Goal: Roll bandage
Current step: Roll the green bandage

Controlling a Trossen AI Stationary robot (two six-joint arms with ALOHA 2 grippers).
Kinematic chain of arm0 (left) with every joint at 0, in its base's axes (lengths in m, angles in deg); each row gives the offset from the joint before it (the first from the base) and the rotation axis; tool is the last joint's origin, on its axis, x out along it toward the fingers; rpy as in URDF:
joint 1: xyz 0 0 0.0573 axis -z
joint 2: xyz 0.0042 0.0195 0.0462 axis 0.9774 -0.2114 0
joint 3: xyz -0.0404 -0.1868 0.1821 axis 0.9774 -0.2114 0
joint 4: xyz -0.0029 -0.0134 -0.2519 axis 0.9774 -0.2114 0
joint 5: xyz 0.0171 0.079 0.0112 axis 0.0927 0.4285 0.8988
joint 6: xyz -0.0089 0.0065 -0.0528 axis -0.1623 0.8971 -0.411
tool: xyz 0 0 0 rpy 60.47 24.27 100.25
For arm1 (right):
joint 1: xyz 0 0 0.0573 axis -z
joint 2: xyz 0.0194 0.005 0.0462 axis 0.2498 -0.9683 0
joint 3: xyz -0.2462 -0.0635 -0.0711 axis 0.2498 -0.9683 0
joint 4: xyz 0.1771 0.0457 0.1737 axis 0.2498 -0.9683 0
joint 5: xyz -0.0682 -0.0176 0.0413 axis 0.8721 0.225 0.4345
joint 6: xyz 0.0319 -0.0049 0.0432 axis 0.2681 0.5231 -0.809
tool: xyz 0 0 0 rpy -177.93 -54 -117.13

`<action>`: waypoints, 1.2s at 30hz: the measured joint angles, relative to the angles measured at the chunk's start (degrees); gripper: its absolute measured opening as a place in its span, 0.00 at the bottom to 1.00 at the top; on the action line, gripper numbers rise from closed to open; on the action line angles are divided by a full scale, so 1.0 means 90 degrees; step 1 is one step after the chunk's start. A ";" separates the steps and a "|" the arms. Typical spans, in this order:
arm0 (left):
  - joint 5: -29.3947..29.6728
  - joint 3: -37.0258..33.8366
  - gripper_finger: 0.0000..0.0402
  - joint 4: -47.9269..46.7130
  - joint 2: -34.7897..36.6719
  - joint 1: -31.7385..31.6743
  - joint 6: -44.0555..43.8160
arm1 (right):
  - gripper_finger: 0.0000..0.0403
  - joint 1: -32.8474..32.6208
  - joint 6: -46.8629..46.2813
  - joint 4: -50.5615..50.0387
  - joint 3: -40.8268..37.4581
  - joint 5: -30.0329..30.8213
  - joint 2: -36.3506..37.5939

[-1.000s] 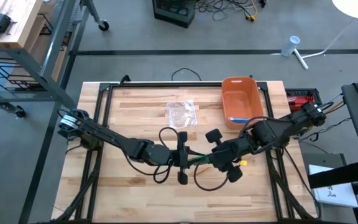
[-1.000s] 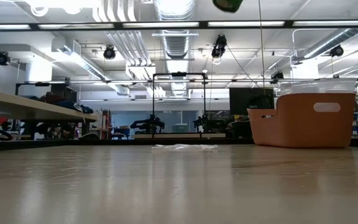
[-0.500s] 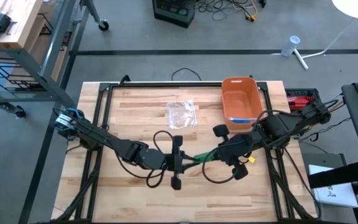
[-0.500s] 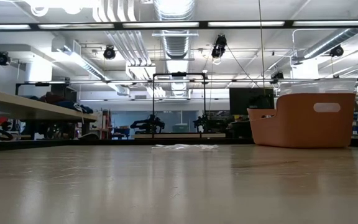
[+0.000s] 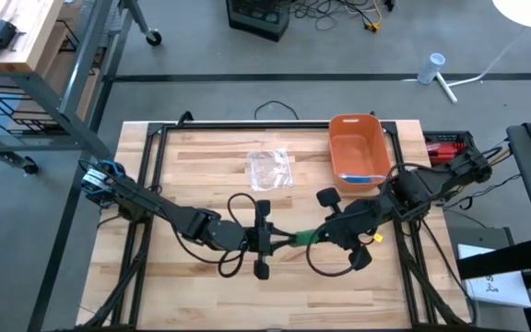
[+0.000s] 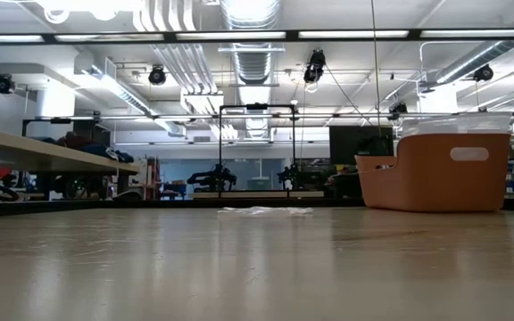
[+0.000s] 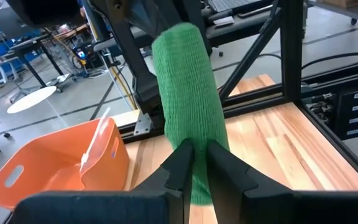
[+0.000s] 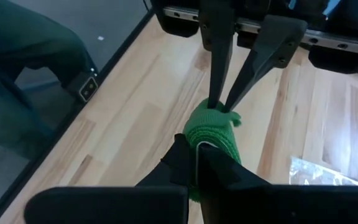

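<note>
Green bandage [image 5: 300, 238] held above desk [image 5: 201, 157] centre, pinched at opposite ends by left gripper [image 5: 277, 240] and right gripper [image 5: 318, 236]. Orange bin [image 5: 358, 152] at far edge, contents unclear.

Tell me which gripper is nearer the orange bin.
Right. The right gripper is just in front of the orange bin, holding one end of the green bandage. The left gripper holds the other end, farther toward the table's middle.

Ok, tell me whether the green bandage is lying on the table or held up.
Held up: the left gripper and right gripper both pinch the green bandage, stretched between them.
</note>
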State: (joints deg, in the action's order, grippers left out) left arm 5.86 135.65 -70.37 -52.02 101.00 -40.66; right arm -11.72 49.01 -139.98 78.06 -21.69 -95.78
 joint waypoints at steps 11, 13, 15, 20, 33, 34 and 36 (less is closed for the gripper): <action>0.0044 -0.0007 0.09 -0.0081 0.0000 0.0065 -0.0019 | 0.01 -0.0049 -0.0027 0.0063 0.0000 -0.0063 0.0192; 0.0040 -0.0007 0.09 -0.0095 0.0000 0.0065 -0.0019 | 0.01 -0.0071 -0.0059 0.0068 0.0000 -0.0063 0.0192; 0.0031 -0.0008 0.09 -0.0092 0.0000 0.0068 -0.0019 | 0.01 -0.0095 -0.0091 0.0071 0.0000 -0.0061 0.0192; 0.0017 -0.0015 0.09 -0.0040 0.0000 0.0073 0.0040 | 0.01 -0.0106 -0.0425 0.0104 0.0000 -0.0209 0.0192; 0.0212 0.0003 0.16 -0.0546 0.0133 0.0087 0.0262 | 0.01 -0.0122 -0.0959 -0.0078 -0.0022 -0.0680 0.0167; 0.0242 0.0002 0.16 -0.0686 0.0144 0.0084 0.0132 | 0.01 -0.0120 -0.0968 -0.0208 -0.0024 -0.0671 0.0179; 0.0283 -0.0077 0.18 -0.1003 0.0187 -0.0037 -0.0252 | 0.01 -0.0108 -0.1016 -0.0401 -0.0050 -0.0517 0.0210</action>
State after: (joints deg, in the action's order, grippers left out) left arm 8.41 134.96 -79.39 -50.33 100.67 -42.92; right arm -12.69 39.87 -143.59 77.61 -26.34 -93.89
